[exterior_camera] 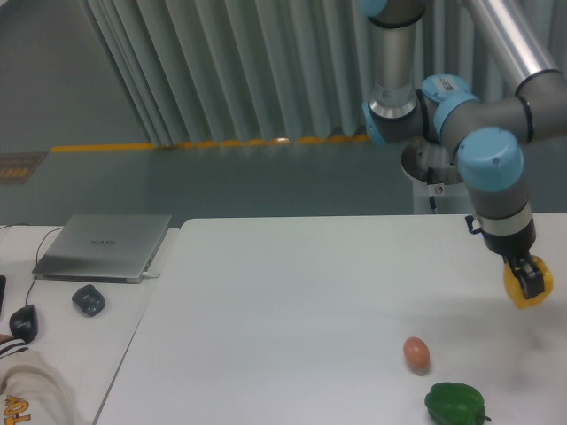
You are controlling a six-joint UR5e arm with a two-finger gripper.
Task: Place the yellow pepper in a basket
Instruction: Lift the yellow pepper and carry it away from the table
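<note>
Our gripper [530,285] is clamped on the yellow pepper [523,290], held above the table [292,301] up and right of the egg [416,352], and we're mid-carry — no basket in view yet, so finding it comes next.

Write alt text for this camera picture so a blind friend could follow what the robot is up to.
A robot arm's gripper holds a yellow pepper above the right side of a white table. An egg and a green pepper lie near the table's front edge. A closed laptop sits at the left; no basket is in view.
</note>
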